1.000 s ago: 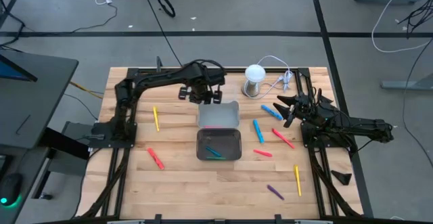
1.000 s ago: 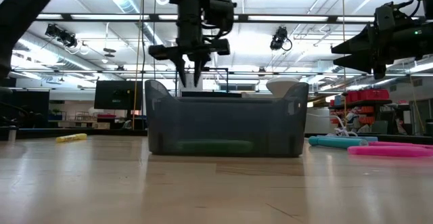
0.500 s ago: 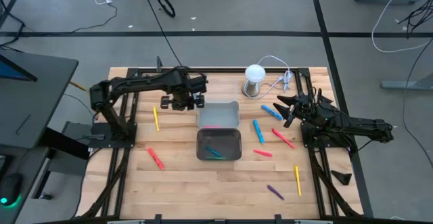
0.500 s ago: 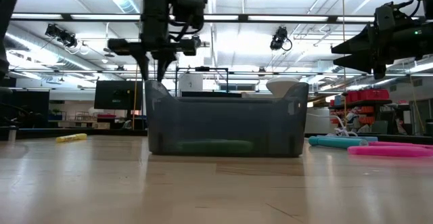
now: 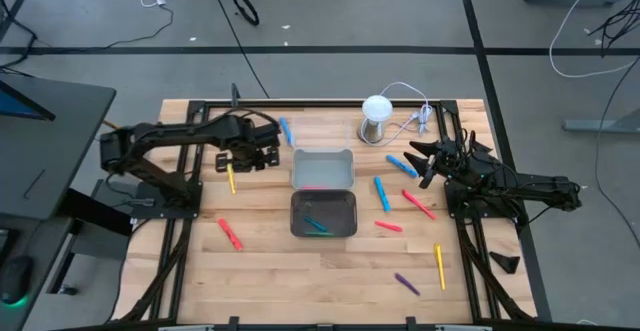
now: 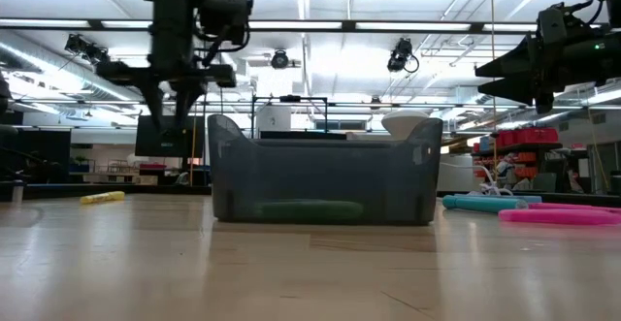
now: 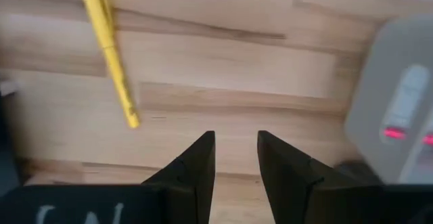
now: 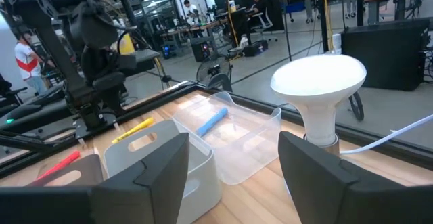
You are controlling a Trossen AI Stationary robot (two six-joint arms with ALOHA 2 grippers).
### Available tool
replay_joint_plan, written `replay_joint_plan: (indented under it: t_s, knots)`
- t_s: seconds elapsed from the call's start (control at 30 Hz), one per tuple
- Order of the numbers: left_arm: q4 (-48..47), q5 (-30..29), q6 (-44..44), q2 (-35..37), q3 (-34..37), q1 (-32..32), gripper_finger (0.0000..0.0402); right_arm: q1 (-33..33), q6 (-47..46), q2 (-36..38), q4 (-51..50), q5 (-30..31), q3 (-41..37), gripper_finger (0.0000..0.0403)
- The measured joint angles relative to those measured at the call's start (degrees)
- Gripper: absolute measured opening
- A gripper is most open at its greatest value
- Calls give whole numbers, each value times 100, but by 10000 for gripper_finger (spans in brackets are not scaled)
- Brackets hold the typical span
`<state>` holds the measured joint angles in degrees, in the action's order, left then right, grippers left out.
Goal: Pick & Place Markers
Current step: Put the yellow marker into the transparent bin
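My left gripper (image 5: 246, 157) (image 7: 235, 151) hangs open and empty above the wood, fingers pointing down, between the trays and a yellow marker (image 5: 231, 176) (image 7: 108, 48) that lies flat. My right gripper (image 5: 418, 162) (image 8: 233, 176) waits open at the table's right, beside a blue marker (image 5: 402, 164). The near grey tray (image 5: 348, 214) (image 6: 320, 180) holds a blue and a green marker (image 6: 306, 208). Other loose markers lie flat: blue (image 5: 286, 131), blue (image 5: 381, 193), red (image 5: 418, 204), red (image 5: 388, 226), red (image 5: 230, 234), yellow (image 5: 439, 266), purple (image 5: 406, 284).
A second, paler tray (image 5: 323, 169) sits just beyond the first. The white-domed metal cylinder (image 5: 375, 119) (image 8: 318, 82) stands at the far edge, its cable trailing right. Black frame rails run along the table's left and right sides. Bare wood lies near the front edge.
My left gripper has swung from above the far tray toward the table's left and a little toward the near edge, ending by the yellow marker. That move uncovered the blue marker near the far edge. The right arm stayed still.
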<state>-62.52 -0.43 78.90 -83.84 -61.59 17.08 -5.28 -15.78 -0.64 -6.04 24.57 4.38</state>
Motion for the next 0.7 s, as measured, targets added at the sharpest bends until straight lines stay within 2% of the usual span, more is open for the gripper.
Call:
replay_joint_plan:
  t_s: [0.4,0.7]
  knots:
    - [21,2,509,1150,1435,0,117,0,1,0,0,-1,0,231]
    - [22,16,719,1515,2049,76,117,0,1,-2,0,-1,2,231]
